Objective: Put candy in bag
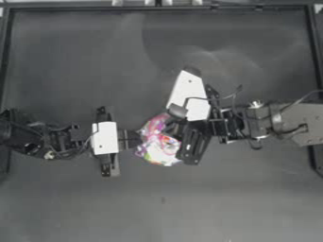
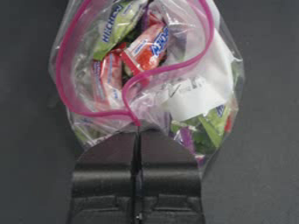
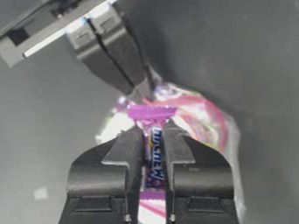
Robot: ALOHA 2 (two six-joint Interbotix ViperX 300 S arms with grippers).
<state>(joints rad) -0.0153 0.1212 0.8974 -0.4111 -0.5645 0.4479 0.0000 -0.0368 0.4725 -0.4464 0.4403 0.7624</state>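
The bag (image 1: 157,145), a clear pouch with a pink strip and colourful sweets inside, lies mid-table between both arms. My left gripper (image 1: 139,140) reaches in from the left and is shut on the bag's pink-edged rim (image 2: 135,119), and the bag (image 2: 116,65) hangs with its mouth gaping. My right gripper (image 3: 153,131) is shut on the candy (image 3: 155,154), a pink-and-purple wrapped sweet standing upright between the jaws. In the top view the right gripper (image 1: 172,126) hovers over the bag's right side. The right wrist view shows the left gripper (image 3: 140,92) pinching the bag (image 3: 201,114) just beyond the candy.
The dark table (image 1: 82,56) spreads around the bag, bounded by a raised frame (image 1: 157,6) along its far edge. No other loose objects show near the arms.
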